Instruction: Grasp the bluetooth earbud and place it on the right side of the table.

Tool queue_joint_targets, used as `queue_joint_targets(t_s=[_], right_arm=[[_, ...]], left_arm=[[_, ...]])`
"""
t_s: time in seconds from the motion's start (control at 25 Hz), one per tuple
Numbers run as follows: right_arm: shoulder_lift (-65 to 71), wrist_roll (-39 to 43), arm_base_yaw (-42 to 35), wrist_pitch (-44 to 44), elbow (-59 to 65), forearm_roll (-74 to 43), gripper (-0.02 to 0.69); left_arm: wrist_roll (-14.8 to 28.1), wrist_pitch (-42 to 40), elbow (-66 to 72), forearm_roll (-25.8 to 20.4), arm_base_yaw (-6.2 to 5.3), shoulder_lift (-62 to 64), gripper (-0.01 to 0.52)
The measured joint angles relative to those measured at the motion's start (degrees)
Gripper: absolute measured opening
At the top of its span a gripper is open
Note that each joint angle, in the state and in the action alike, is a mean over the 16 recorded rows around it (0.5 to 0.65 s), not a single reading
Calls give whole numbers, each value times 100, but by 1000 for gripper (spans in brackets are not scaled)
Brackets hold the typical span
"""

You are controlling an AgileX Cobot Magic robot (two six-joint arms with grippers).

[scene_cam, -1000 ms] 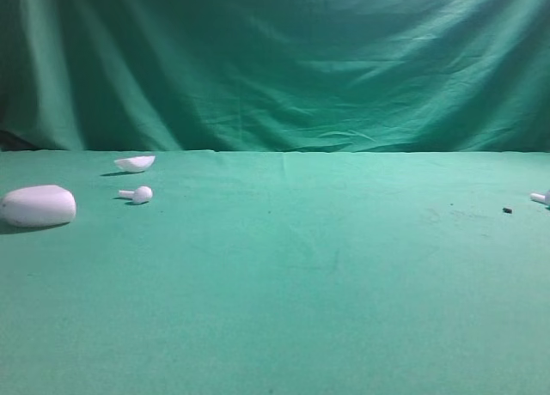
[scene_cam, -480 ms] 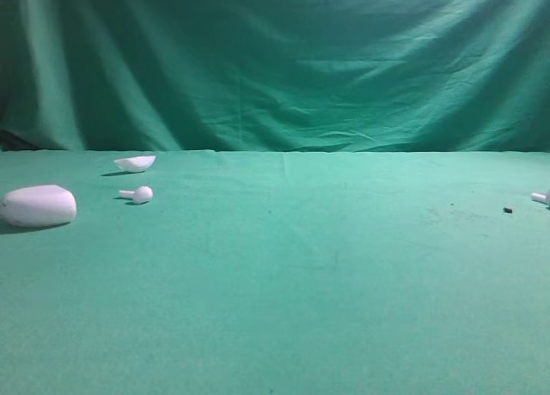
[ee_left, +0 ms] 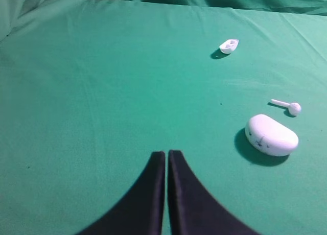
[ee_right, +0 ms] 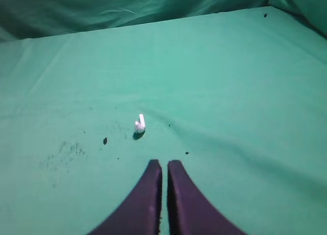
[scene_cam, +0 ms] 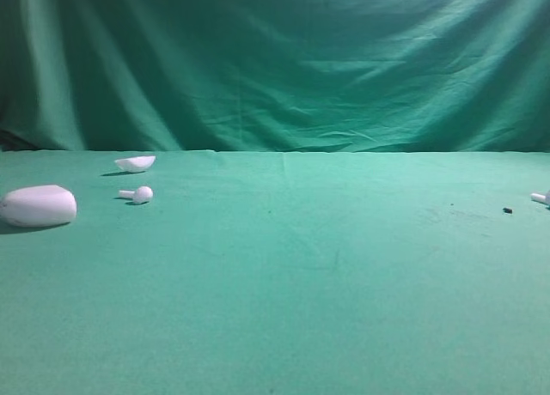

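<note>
We are keeping both fingers, left (ee_left: 166,156) and right (ee_right: 164,166), clenched empty above the desk (scene_cam: 326,309); an earbud (ee_right: 140,124) is lying ahead of the right.

The light is soft and a bit dim in all 3 views. It seems to come from above and in front. The green backdrop (scene_cam: 275,60) has bright streaks on its folds and dark patches in the top corners. The table (scene_cam: 284,309) looks evenly lit with no glare. The white case (scene_cam: 38,206) drops a small dark shadow on its left in the high view. All pictures look a little fuzzy and grainy. In both wrist views the black fingers (ee_left: 153,194) at the bottom look blurry.
</note>
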Motion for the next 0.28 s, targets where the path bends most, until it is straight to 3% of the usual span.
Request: queue_joint_targets(t_s=[0.28], right_arm=[[0,0,-2,10,0,0,0]], left_arm=[[0,0,0,0,0,0,0]])
